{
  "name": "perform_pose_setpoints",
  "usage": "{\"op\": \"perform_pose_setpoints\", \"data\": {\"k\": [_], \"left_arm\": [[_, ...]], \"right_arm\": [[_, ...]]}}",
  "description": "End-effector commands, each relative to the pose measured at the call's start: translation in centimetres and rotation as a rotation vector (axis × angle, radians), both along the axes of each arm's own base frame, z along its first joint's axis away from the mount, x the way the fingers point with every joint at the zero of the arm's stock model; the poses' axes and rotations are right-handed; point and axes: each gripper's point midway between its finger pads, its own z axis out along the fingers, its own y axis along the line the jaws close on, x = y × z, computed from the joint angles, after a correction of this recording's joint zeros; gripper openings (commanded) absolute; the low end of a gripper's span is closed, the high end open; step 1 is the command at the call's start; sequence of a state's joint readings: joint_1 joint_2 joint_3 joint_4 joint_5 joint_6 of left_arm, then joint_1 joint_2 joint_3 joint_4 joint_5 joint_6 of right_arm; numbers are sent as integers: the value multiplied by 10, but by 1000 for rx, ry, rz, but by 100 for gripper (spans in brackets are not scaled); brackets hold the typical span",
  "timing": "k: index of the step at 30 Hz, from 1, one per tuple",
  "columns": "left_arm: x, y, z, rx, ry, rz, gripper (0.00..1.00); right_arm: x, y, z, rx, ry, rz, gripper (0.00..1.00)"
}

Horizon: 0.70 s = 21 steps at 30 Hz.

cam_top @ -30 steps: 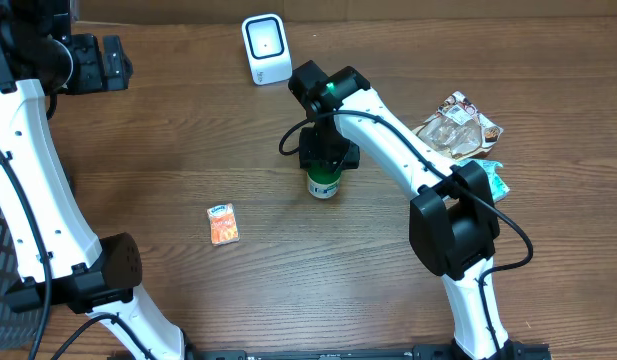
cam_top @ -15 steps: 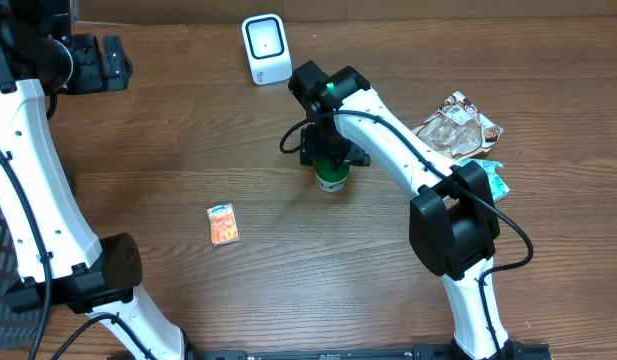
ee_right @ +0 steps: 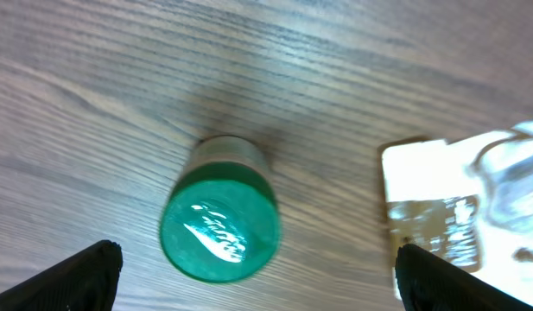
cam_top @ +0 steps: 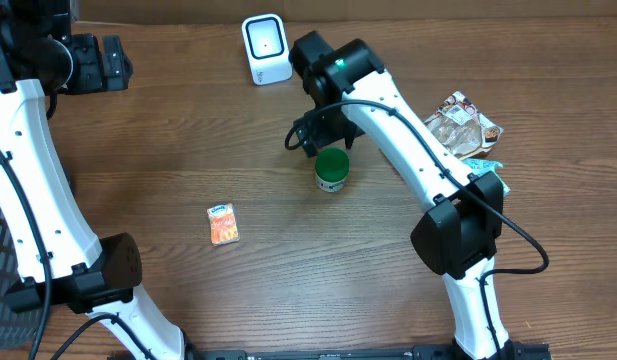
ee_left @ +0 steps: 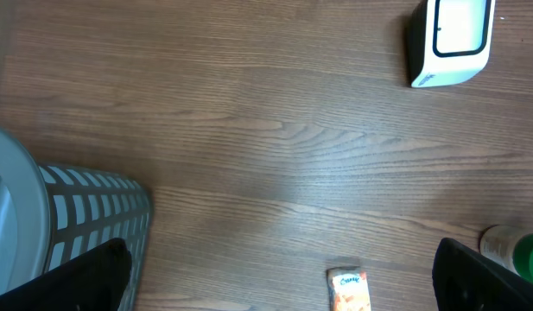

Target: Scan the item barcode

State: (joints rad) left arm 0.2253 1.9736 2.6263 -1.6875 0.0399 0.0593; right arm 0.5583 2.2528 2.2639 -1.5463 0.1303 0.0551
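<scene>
Right gripper (ee_right: 257, 278) open, not touching the upright green-capped bottle (ee_right: 218, 226) mid-counter (cam_top: 188, 150); left gripper (ee_left: 283, 278) open, upper left.

No lettering is legible on the table. The blue mark atop the orange packet (cam_top: 223, 224), the print on the crumpled wrappers (cam_top: 460, 125) and the label of the green-capped bottle (cam_top: 331, 172) are too small or blurred to read.

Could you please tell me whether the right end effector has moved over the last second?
Yes. The right end effector has left the green-capped white bottle and shifted towards the white box-shaped scanner.
</scene>
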Motion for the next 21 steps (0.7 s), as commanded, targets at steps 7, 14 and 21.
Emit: {"op": "perform_pose_setpoints", "data": {"k": [7,14,21], "left_arm": [[-2,3,2,12,-2,-2,100],[-2,3,2,12,-2,-2,100],[-2,3,2,12,-2,-2,100]], "right_arm": [[-24,13,-8,125,149,399,100],[-30,13,-25,129,186,439,100],[-36,13,-47,117,217,442,100]]}}
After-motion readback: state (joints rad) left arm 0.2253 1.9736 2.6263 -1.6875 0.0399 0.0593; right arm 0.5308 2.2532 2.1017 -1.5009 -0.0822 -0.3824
